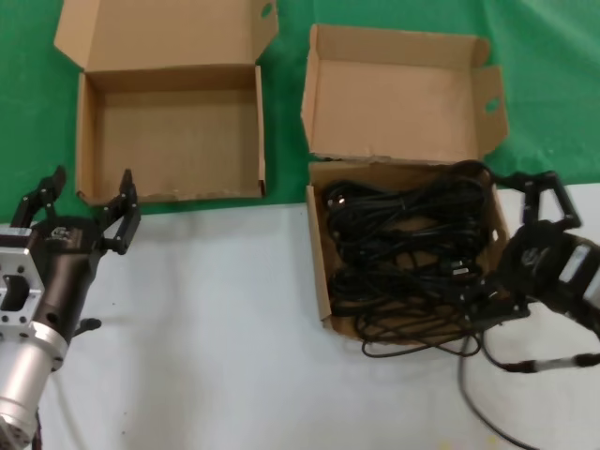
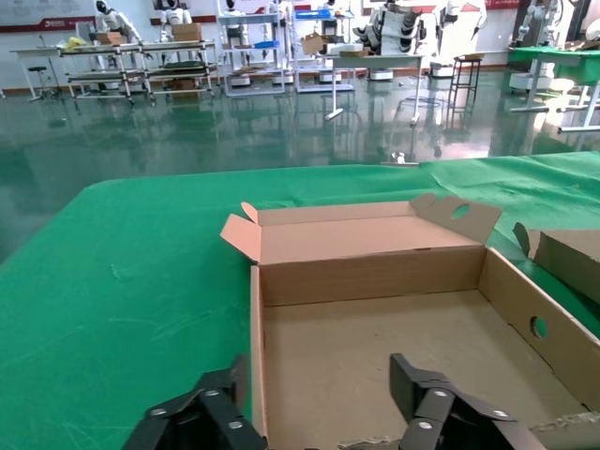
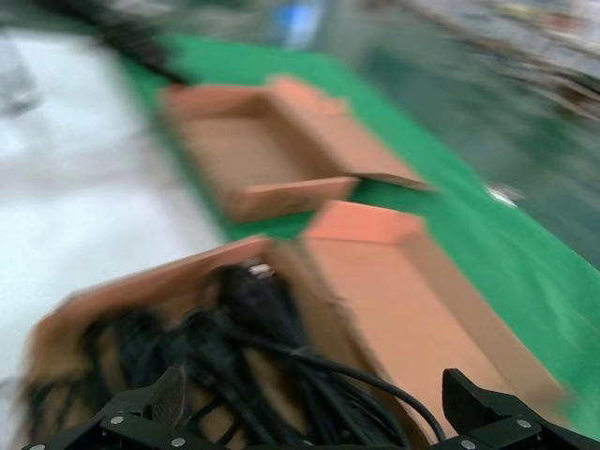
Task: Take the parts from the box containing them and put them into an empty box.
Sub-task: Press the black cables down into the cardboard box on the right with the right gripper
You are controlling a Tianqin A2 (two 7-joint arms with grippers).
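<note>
Two cardboard boxes sit side by side: the empty box [image 1: 173, 141] and, right of it, the cable box [image 1: 317, 262] heaped with black power cables [image 1: 408, 244]. Right gripper [image 1: 525, 246] hovers spread wide over its right edge, holding nothing. Left gripper [image 1: 82, 202] waits open before the empty box.

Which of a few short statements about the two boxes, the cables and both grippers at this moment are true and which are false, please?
1. The cables lie in the right-hand box. True.
2. The left-hand box holds one cable. False: it holds nothing.
3. The left gripper is open near that box's front edge. True.
4. The right gripper is over the left-hand box. False: it is open at the cable box's right side.
5. All cable lies inside its box. False: loops spill over the front edge.
</note>
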